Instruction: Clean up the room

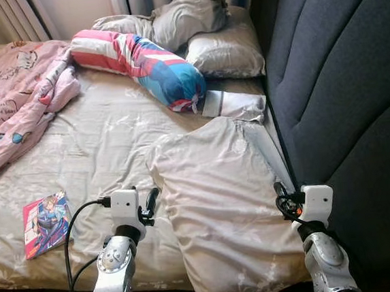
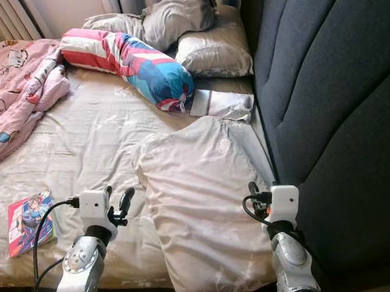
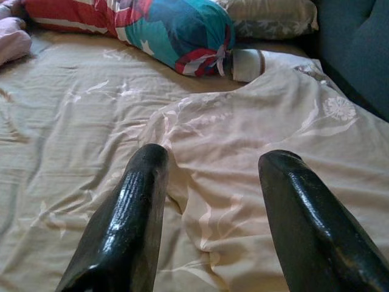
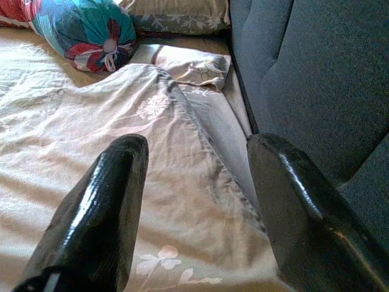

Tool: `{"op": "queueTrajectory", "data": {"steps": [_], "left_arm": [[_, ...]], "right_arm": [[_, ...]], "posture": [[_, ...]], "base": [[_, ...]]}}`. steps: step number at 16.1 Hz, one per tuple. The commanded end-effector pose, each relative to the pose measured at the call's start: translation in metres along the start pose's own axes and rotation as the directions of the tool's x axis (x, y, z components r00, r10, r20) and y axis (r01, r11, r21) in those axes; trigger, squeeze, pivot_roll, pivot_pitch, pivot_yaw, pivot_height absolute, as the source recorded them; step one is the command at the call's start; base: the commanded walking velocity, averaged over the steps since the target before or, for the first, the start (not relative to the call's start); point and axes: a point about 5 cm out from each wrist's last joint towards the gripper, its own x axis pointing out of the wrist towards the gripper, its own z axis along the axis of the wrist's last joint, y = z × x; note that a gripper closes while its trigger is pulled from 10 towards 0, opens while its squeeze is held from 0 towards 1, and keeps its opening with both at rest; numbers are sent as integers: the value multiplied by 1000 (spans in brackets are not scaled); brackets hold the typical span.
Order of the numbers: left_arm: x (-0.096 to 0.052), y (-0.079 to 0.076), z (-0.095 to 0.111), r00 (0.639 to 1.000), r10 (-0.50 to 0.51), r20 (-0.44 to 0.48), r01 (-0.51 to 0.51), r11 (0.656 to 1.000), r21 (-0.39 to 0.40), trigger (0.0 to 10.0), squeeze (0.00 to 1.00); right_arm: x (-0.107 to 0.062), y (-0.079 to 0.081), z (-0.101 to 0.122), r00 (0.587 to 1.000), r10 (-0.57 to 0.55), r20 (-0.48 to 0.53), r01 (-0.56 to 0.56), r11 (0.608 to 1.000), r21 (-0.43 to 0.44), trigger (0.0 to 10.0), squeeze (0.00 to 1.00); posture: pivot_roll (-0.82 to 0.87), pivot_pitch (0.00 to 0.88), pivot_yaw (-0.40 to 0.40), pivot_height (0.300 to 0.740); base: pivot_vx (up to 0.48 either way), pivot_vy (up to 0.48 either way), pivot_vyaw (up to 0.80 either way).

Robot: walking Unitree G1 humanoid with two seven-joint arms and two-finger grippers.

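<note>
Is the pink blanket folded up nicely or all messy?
Messy. The pink cartoon-print blanket lies crumpled in loose bunched folds across the beige bedsheet.

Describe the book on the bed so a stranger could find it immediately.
Start at the bed beside the dark grey headboard. Go to its near edge on the robot's left, below the pink quilt and left of the left gripper. The book lies flat there, the only small, glossy, illustrated thing among soft bedding.
</note>
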Motion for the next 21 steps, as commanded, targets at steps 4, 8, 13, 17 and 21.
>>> {"op": "queueTrajectory", "data": {"steps": [4,8,13,17,21], "left_arm": [[-1,-3,-2,1000,-18,-11,18,1000,-1,10000,0],[-1,-4,-2,1000,-28,-13,28,1000,-2,10000,0],[-1,-7,-2,999,-51,-18,51,999,-16,10000,0],[9,-13,0,996,-84,-43,82,995,-55,10000,0],[18,-18,2,992,-109,-61,104,992,-77,10000,0]], "right_arm": [[2,1,-2,1000,2,-23,-2,1000,-3,10000,0],[2,1,-1,1000,-3,-21,3,1000,-1,10000,0],[2,1,-2,1000,-4,-27,4,1000,0,10000,0],[5,-3,-13,987,-16,-158,8,999,-50,10000,0],[12,-16,-15,957,-115,-267,85,989,-120,10000,949]], "posture": [[14,142,-32,740],[16,144,-33,740],[17,144,-33,740],[23,151,-35,740],[24,173,-24,740]], "base": [[258,0,0],[258,0,0],[49,0,0],[0,0,0],[0,0,0]]}}
